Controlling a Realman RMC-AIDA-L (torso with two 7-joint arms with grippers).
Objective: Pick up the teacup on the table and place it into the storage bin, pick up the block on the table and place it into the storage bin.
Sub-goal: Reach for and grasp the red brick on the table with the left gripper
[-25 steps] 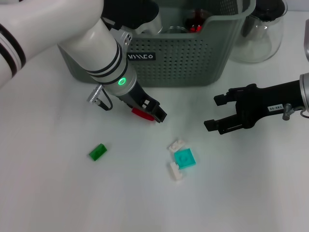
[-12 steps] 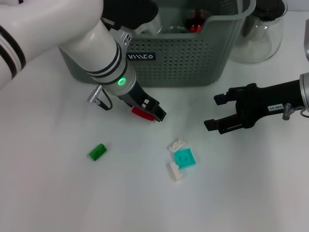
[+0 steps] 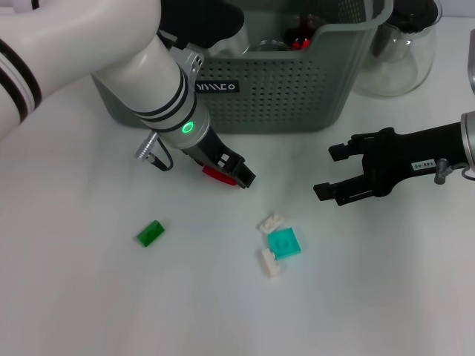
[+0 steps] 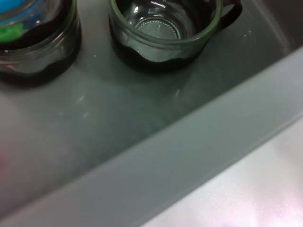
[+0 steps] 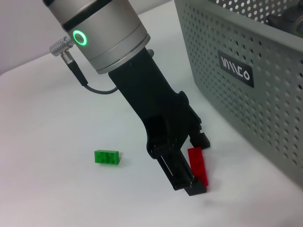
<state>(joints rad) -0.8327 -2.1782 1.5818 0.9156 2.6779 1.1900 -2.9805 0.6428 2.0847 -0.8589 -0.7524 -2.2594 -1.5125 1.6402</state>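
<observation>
Block step: left gripper (image 3: 239, 175) clamped on flat red plastic block (image 3: 217, 174), six o'clock of grey-green perforated storage bin (image 3: 297, 96); lift next. Right gripper (image 3: 332, 173) idle, spread, empty.

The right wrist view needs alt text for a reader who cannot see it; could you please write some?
The left hand reaches down to the white table, its fingers around a red block. A green block lies apart on the table, and the grey-green storage bin with its black label stands close behind.
</observation>
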